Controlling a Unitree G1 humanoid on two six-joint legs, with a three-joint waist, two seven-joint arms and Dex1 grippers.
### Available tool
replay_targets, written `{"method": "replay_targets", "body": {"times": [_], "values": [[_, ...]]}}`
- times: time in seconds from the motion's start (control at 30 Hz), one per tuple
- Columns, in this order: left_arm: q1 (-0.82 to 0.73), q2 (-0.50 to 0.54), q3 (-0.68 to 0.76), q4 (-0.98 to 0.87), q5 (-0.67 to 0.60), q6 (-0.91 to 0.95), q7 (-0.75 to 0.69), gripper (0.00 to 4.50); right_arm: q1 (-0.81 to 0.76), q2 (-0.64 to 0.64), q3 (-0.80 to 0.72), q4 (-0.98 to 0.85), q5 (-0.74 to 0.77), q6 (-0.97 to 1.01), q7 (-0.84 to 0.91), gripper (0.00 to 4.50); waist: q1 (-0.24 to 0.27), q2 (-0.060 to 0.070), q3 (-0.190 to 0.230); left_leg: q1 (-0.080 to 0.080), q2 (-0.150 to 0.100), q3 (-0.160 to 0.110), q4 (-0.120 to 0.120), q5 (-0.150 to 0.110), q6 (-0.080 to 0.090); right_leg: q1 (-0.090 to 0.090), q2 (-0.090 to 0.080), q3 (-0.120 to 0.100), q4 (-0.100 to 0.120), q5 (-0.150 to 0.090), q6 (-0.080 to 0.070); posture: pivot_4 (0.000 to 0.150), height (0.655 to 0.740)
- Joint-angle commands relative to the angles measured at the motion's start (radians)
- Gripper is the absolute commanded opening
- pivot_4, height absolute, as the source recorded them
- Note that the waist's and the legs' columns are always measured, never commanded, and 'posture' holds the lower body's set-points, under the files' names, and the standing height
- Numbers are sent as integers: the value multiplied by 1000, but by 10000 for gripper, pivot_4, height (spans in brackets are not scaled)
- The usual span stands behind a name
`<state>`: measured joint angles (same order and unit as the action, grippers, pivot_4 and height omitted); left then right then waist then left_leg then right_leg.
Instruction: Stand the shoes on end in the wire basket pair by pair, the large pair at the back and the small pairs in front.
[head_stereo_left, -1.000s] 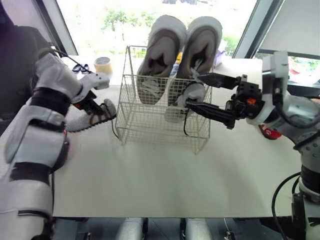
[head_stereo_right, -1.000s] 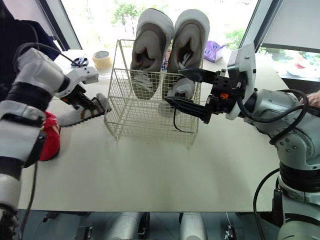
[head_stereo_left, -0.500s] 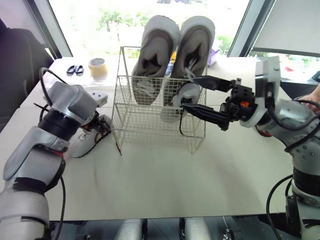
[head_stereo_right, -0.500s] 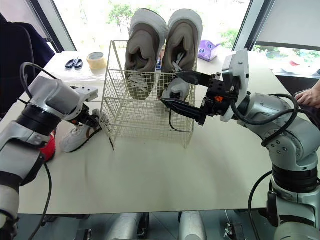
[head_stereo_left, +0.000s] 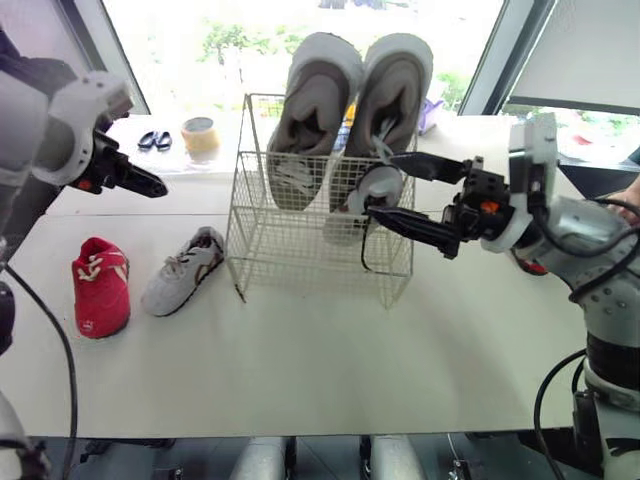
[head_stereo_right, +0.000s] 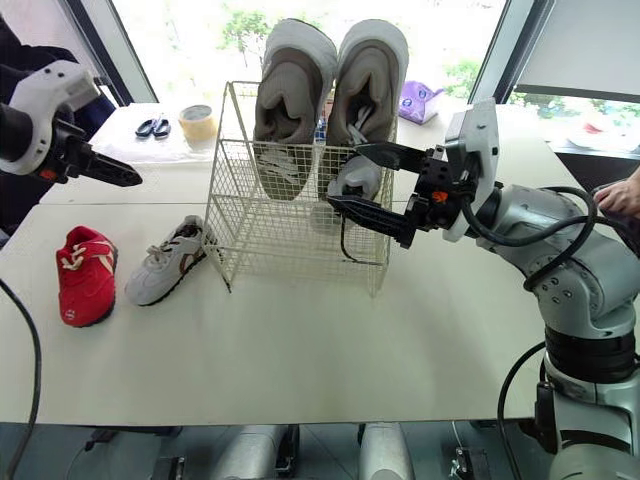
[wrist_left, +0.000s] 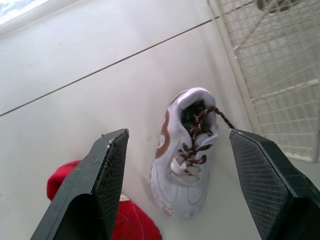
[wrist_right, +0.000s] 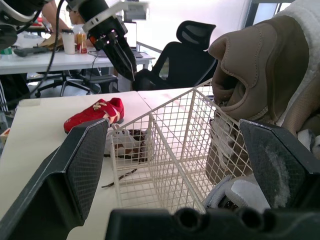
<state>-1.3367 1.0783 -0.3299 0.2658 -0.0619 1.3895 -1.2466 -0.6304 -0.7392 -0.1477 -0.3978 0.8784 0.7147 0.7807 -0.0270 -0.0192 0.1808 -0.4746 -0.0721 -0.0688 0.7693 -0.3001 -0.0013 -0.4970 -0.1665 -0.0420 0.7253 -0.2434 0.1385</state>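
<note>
White table (head_stereo_left: 300, 370) | left claw (head_stereo_right: 120, 178) spread, empty | right claw (head_stereo_left: 382, 185) spread beside wire basket (head_stereo_left: 300, 255) | small shoe (head_stereo_left: 345, 225) half-hidden behind mesh

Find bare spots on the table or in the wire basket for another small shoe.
Free: the white table strip in front of the white wire basket, and the basket's front-left section. Crowded: left of the basket, where a small red shoe and a small white-and-brown shoe lie; the front-right section, with a small white shoe and the open right gripper by it.
</note>
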Motion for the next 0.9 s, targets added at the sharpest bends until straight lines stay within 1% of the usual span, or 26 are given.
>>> {"method": "replay_targets", "body": {"times": [0.03,0.1,0.13,0.17,0.2,0.27,0.37,0.43,0.5,0.67,0.77,0.9], "values": [[93,-55,339,99,-50,-405,222,32746,-37,-14,-35,-33,79,35,19,45000,9,0,0,-1,0,0,0,0,-1,-1,0,0,1,0,0,1500,6563],[187,-91,444,110,-71,-508,296,32746,-32,-35,-62,-67,164,95,9,45000,9,0,0,-2,0,0,1,1,-1,-2,-1,1,1,1,-1,1500,6563],[248,-114,497,106,-71,-581,355,32746,-30,-49,-78,-85,215,132,-11,45000,11,0,0,-3,0,0,1,1,-1,-3,-1,1,1,1,-1,1500,6563],[307,-124,525,138,-86,-575,364,32746,-28,-81,-93,-104,293,187,-33,45000,12,0,0,-3,0,1,1,1,-1,-3,-2,1,1,1,-1,1500,6563],[373,-131,562,151,-134,-553,315,32746,-28,-112,-108,-122,384,233,-53,45000,12,0,0,-3,-1,1,1,1,-1,-3,-2,2,1,1,-1,1500,6563],[452,-132,611,155,-222,-516,224,32746,-29,-155,-122,-141,510,280,-89,45000,11,-1,0,-4,-1,2,2,1,-1,-4,-2,2,0,1,-1,1500,6563],[510,-119,636,155,-284,-495,182,32746,-28,-209,-130,-160,612,306,-127,45000,15,-10,0,-5,0,0,2,0,-1,-4,-2,1,0,1,-1,1500,6563],[552,-92,581,166,-282,-510,121,32746,-24,-255,-143,-161,689,322,-136,45000,18,-10,0,-5,0,-3,2,0,-1,-1,-2,-1,-3,1,-2,1500,6563],[551,-74,514,214,-263,-528,67,32746,-24,-286,-142,-159,746,328,-140,45000,19,-9,0,-4,0,-3,2,0,-1,0,-2,-2,-4,0,-4,1500,6563],[480,-55,371,323,-217,-587,-79,32746,3,-310,-112,-193,753,319,-147,45000,18,-9,-1,-3,0,-3,1,0,-1,1,-2,-2,-5,0,-3,1500,6563],[420,-72,301,429,-169,-662,-134,32746,19,-307,-96,-223,785,305,-175,45000,16,-9,-1,-4,0,-3,1,0,-1,0,-2,-2,-5,1,-3,1500,6563],[340,-129,252,582,-109,-769,-147,32746,30,-302,-81,-241,778,288,-208,45000,16,-9,-1,-4,0,-3,1,0,-1,0,-3,-2,-5,1,-3,1500,6563]]}}
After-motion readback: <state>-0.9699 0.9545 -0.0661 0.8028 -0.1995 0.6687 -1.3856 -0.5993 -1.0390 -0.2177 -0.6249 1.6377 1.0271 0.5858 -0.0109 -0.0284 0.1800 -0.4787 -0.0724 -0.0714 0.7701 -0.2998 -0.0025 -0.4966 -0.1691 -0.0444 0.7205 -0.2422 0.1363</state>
